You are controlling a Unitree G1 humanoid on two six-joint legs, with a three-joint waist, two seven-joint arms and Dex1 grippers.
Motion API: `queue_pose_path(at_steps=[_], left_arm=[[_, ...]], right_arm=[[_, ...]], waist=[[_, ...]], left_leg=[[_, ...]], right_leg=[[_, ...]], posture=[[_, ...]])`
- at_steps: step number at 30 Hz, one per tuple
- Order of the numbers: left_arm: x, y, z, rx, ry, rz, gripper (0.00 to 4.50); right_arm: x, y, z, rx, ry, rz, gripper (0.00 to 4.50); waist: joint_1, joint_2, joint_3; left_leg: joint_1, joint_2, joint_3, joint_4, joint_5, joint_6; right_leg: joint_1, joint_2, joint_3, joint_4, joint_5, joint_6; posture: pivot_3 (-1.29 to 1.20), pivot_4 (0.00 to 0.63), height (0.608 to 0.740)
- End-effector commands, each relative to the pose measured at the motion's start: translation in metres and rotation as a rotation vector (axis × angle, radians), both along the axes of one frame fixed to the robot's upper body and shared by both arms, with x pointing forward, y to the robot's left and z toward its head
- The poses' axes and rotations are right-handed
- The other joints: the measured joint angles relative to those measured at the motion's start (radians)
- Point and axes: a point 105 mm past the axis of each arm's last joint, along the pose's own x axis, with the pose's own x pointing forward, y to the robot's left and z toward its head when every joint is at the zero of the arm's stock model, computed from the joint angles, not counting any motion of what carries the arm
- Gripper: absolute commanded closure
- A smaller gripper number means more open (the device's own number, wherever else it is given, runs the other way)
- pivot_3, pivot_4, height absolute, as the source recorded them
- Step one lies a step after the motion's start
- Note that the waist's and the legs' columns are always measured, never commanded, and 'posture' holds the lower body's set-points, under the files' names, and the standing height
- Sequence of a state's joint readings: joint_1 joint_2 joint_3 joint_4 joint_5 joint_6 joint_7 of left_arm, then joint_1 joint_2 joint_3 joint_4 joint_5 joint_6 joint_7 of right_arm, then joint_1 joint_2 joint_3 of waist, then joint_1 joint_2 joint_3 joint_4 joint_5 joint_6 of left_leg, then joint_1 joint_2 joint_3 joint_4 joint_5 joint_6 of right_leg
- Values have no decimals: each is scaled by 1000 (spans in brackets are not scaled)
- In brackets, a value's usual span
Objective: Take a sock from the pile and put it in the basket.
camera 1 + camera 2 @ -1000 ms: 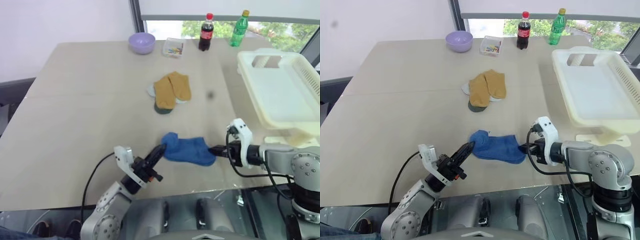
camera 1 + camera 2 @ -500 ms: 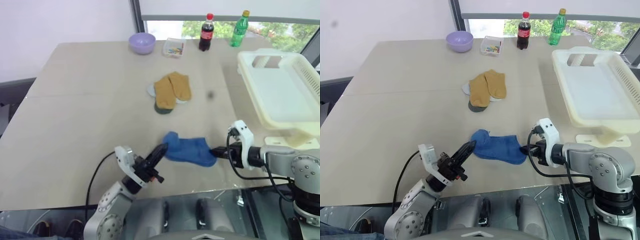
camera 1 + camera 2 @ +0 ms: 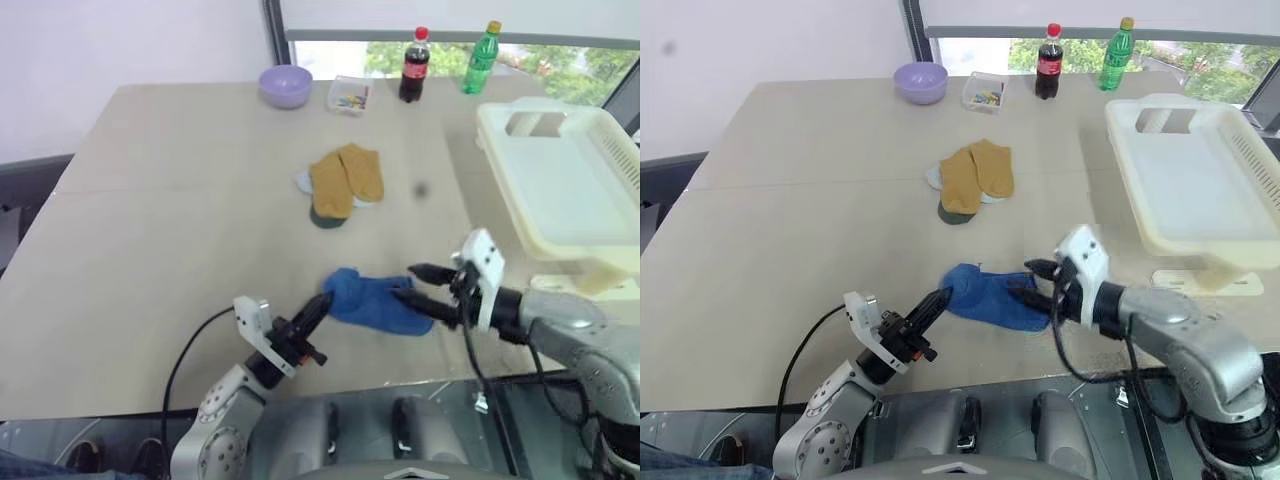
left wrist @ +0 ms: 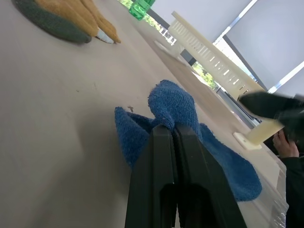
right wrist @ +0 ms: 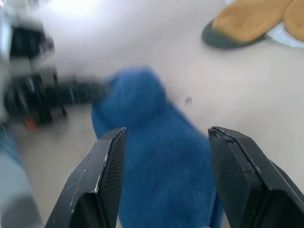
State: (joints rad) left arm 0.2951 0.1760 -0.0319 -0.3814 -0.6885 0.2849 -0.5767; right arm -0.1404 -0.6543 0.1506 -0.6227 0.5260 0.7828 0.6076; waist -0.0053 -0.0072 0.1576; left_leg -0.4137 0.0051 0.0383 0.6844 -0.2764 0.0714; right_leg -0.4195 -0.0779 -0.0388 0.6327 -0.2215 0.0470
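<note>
1. Now you see a beige table [image 3: 180,200] beneath a window.
2. You count two bottles [image 3: 414,64], one basket [image 3: 560,190].
3. Your left gripper [image 3: 322,303] pinches the sock [image 3: 375,300] near the table's front edge; right gripper [image 3: 412,284] spread over it.

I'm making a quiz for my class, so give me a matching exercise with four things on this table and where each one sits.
1. medium-blue soft sock
2. mustard-brown socks
3. small lilac bowl
4. large cream-white slatted plastic basket

a. far edge, beside the bottles
b. near edge, between the grippers
c. right edge
d. table middle

Pairs: 1-b, 2-d, 3-a, 4-c
</note>
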Motion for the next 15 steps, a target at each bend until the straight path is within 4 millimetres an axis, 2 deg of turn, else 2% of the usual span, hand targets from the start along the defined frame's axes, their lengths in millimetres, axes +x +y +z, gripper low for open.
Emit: queue_pose_path(at_steps=[1,6,8,9,12,15], left_arm=[[-1,-3,5,-5,-22,-15,4500],[-1,-3,5,1,-23,-26,4500],[-1,-2,4,8,-16,-20,3915],[-1,-1,3,8,-9,-14,3763],[-3,0,4,-3,-1,-22,2409],[-2,3,5,4,-5,-3,890]], right_arm=[[8,4,-10,-24,-61,23,1701],[17,10,-19,-29,-91,35,1701],[16,12,-23,-39,-81,48,1662],[15,11,-26,-52,-77,52,1662],[15,6,-33,-97,-89,57,1662],[17,5,-15,-33,-146,54,1662]], waist=[[-1,0,0],[1,0,0],[3,0,0],[4,0,0],[11,0,0],[18,0,0]], left_leg=[[0,0,0,0,0,0],[0,0,0,0,0,0],[0,0,0,0,0,0],[0,0,0,0,0,0],[0,0,0,0,0,0],[0,0,0,0,0,0]], right_leg=[[0,0,0,0,0,0],[0,0,0,1,0,0],[0,0,0,1,0,0],[0,0,0,1,0,0],[0,-1,0,1,0,-1],[0,-1,0,1,0,-1]], posture=[[0,150,740],[0,150,740],[0,150,740],[0,150,740],[0,150,740],[0,150,740]])
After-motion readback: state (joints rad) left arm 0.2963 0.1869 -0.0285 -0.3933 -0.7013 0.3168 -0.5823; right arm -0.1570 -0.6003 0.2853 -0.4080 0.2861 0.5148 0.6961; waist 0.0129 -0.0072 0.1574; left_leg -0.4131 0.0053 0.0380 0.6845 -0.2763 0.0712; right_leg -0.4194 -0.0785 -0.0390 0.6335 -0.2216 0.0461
